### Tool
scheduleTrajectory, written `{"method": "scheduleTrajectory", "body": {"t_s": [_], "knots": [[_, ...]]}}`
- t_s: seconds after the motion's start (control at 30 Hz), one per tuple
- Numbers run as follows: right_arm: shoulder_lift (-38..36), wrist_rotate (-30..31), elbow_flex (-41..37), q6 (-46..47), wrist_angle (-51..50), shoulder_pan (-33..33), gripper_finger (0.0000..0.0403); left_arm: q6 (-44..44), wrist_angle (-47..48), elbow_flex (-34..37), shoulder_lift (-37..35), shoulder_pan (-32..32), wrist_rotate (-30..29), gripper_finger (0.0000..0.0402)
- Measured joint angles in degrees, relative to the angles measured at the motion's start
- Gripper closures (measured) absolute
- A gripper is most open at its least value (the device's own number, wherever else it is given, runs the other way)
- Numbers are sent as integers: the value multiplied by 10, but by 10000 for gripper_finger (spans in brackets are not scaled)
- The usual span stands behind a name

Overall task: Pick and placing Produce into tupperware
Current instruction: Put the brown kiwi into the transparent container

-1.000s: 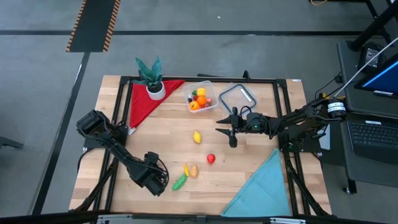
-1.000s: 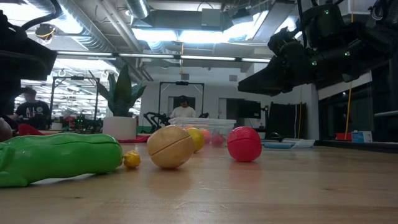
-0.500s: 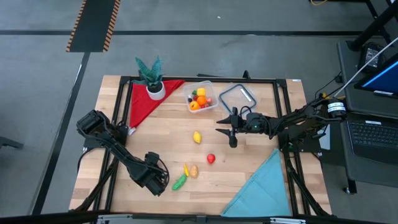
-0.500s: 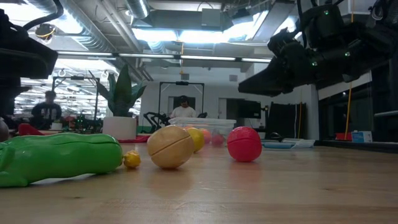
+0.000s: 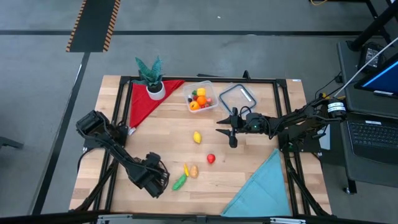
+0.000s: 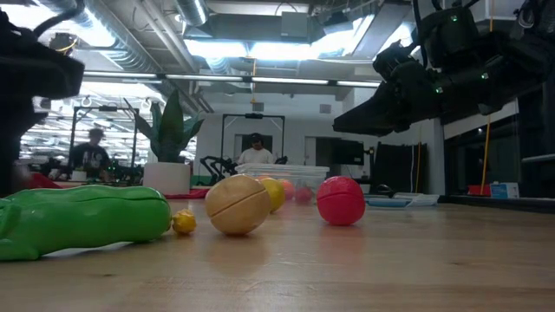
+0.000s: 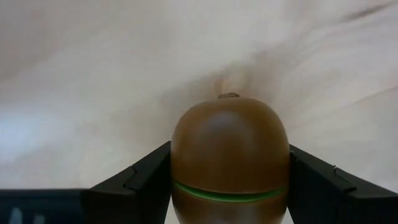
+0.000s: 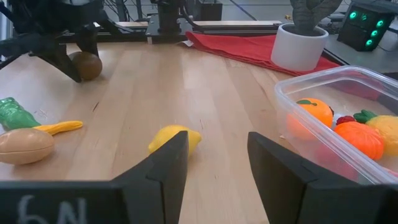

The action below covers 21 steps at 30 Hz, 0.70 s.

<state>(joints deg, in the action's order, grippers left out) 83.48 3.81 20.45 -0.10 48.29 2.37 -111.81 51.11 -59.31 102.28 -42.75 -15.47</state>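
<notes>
My left gripper [image 5: 157, 178] stands near the table's front left, pointing steeply down and shut on a brown round fruit [image 7: 229, 155] with a green seam. The right wrist view also shows this fruit [image 8: 87, 65]. Loose produce lies beside it: a green piece [image 5: 179, 182], a thin yellow piece [image 5: 186, 168], a tan piece [image 5: 194, 171], a red ball [image 5: 211, 158] and a yellow lemon [image 5: 197, 137]. The clear tupperware [image 5: 200, 98] at the back holds several pieces. My right gripper [image 5: 225, 129] hovers open near the table's middle, with nothing between its fingers. My left gripper pinches the brown fruit by its two opposite sides [image 7: 180, 162] between its two fingers [image 7: 134, 180]. The fingers come from above, slanting down. The fruit's underside rests on the wooden table [image 8: 86, 76].
A flat clear lid [image 5: 237, 96] lies right of the tupperware. A potted plant [image 5: 151, 78] stands on a red cloth [image 5: 144, 102] at the back left, and a blue cloth [image 5: 261, 190] covers the front right corner. People move in the room beyond the table.
My left hand has turned a little in place over the brown fruit. In the room behind, a person has walked toward the right.
</notes>
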Motion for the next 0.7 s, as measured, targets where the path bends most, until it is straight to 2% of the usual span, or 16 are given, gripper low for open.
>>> {"method": "scheduleTrajectory", "body": {"t_s": [0.13, 0.33, 0.43, 0.57, 0.7], "knots": [[0, 0, 0, 0, 0, 0, 234, 1, 0, 0, 0, -11, -62, 163], [0, 0, 0, 0, -1, 0, 234, 21, 2, 0, -23, -16, -61, 163], [0, 0, 0, 0, -1, 0, 234, 46, 4, -4, -47, -17, -81, 163], [0, 0, 0, 0, -1, 0, 234, 103, -4, -6, -80, -21, -142, 163], [0, 0, 0, -1, -2, 0, 234, 170, -17, -6, -107, -34, -242, 163]]}}
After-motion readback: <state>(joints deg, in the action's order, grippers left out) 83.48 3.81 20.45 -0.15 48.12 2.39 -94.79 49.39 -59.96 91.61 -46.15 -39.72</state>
